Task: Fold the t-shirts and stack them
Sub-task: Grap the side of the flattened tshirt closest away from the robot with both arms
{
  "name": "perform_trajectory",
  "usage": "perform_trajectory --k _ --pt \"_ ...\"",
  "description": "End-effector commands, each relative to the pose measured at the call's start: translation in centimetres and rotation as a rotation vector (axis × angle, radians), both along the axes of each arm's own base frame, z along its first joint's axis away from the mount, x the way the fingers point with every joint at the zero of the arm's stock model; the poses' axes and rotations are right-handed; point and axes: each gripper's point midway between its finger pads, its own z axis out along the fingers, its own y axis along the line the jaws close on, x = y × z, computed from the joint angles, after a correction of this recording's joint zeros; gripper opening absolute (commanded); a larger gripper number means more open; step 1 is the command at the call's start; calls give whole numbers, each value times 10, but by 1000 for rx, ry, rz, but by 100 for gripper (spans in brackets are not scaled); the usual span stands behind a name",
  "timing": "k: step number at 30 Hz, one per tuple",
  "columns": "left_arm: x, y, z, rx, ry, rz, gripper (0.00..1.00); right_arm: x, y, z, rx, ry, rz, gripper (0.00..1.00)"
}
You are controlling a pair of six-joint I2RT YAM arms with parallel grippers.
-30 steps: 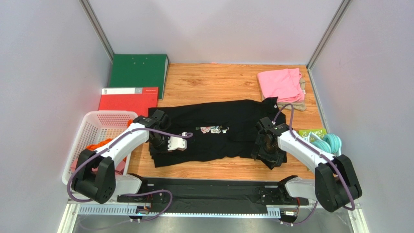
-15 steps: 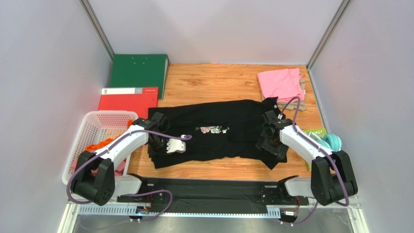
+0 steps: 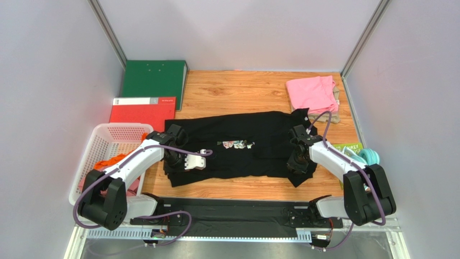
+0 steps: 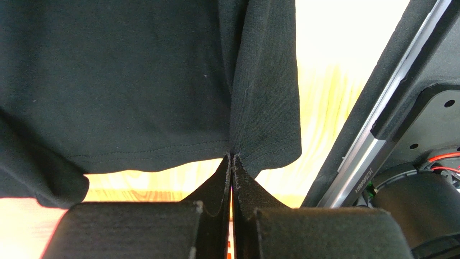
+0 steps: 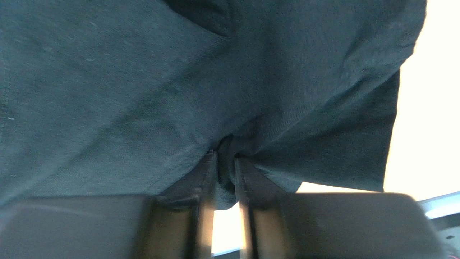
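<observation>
Left jaws are pressed tight on the left-end hem of the black t-shirt (image 4: 135, 81) and right jaws are pinching a bunched bit at its near-right edge, so each arm's already got an end. It lies spread on the desk (image 3: 243, 86), long axis left to right between them; my guess is the near edge goes over toward the far one. Folded pink t-shirt (image 3: 312, 93) sits past its far-right corner, red binder (image 3: 141, 110) off its far-left corner, teal bundle (image 3: 368, 158) to its right.

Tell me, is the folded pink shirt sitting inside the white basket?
No, the pink shirt lies folded at the far right, well apart from the white basket at the left edge.
</observation>
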Motion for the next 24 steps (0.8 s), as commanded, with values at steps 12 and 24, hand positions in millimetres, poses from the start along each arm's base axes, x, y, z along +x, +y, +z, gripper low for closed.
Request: perform_trajectory --k 12,24 --pt "15 6 45 -2 -130 3 0 10 4 75 37 -116 68 0" --pt "-6 18 80 -20 -188 48 0 -60 10 90 161 -87 53 0"
